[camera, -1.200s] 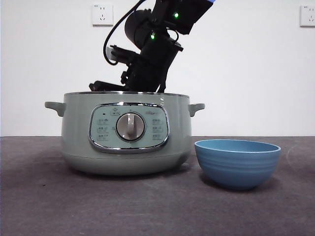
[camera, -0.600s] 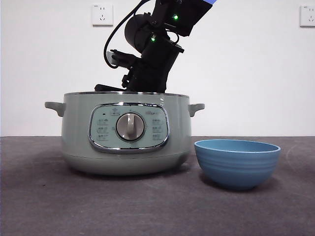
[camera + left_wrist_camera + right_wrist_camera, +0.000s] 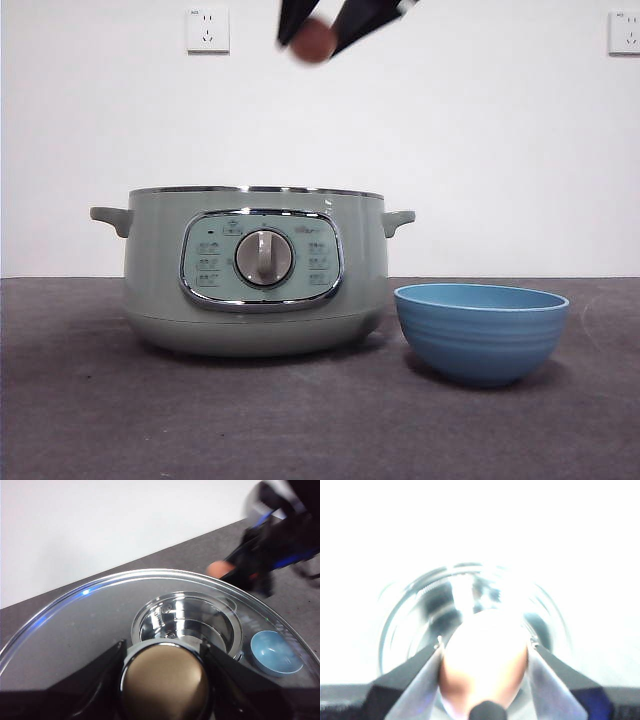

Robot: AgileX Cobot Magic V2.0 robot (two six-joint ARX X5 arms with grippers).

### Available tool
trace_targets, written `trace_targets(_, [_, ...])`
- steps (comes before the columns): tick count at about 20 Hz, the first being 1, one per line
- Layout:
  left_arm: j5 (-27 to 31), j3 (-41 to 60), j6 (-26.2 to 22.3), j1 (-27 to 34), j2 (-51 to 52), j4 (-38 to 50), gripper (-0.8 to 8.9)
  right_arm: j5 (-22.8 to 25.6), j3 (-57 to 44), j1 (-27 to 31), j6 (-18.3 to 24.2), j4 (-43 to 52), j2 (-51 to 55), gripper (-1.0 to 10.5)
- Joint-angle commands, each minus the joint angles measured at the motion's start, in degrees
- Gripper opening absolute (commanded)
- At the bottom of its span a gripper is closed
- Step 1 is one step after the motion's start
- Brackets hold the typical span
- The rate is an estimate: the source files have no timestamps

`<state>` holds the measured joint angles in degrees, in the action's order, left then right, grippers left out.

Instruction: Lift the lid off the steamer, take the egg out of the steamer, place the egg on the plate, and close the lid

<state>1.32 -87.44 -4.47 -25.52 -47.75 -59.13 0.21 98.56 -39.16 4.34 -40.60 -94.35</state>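
Front view — right end effector (image 3: 322,25) high, egg (image 3: 314,41) clamped

The right gripper (image 3: 322,22) has two black pointy jaws. The right arm (image 3: 280,540) is black with blue stripes.

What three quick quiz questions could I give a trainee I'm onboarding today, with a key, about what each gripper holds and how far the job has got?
1. True or false: the egg is in the plate.
2. Which gripper holds the lid?
3. The right gripper hangs above the: A steamer, B plate.

Key: 1 false, the right gripper holds the egg in the air; 2 the left gripper, by the knob; 3 A.
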Motion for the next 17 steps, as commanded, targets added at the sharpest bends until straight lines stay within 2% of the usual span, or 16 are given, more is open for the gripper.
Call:
trace_targets(1, [-0.2,-1.3,-0.1,0.1,0.7,2.4,-0.09,0.2,-0.2,2.1,0.7,-6.2,5.5,-0.1])
trace_targets(5, [-0.3,-1.3,-0.1,0.1,0.7,2.4,-0.09,-0.4,-0.6,8.0,1.9,-18.0,10.6,-0.1])
trace_targets(7, [-0.4,-1.3,-0.1,0.1,0.7,2.3,-0.09,-4.5,-2.1,11.0,2.2,-19.5,12.2,-0.1])
trace_targets(9, [-0.4,-1.3,-0.1,0.1,0.7,2.0,-0.08,-8.0,-5.2,13.7,2.2,-19.1,13.2,-0.1])
trace_targets(11, [-0.4,-1.3,-0.1,0.1,0.7,2.0,-0.09,-8.2,-9.4,15.1,2.6,-18.4,13.4,-0.1])
trace_targets(15, [-0.4,-1.3,-0.1,0.1,0.7,1.4,-0.09,-9.4,-21.2,15.2,2.6,-9.9,13.4,-0.1])
trace_targets(17, [-0.3,-1.3,-0.1,0.1,0.7,0.9,-0.09,-11.7,-27.1,15.1,2.0,-4.9,13.4,-0.1])
